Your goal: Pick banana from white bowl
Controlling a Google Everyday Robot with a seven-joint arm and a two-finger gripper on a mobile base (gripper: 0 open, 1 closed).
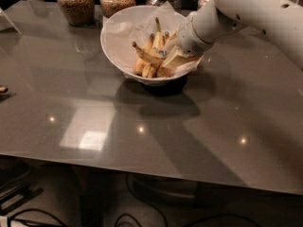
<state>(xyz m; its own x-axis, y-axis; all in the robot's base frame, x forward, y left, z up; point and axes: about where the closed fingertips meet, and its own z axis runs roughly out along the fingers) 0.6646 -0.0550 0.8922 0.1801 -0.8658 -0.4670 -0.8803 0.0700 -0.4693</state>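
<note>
Camera view: the tool (173,59) on the white arm is down inside the wide round white bowl (113,46) on the grey glossy desk (142,145). The long, speckled yellow banana (147,56) lies in the bowl just beside the tool, toward the bowl's middle. Whether the tool is clenched, I cannot tell. The step looks like the grasp; next comes a firm hold and a lift clear of the rim.

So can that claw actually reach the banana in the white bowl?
Probably yes: the claw sits inside the white bowl at its right side, right by the banana. Nothing is between them, though other bananas crowd close.
</note>
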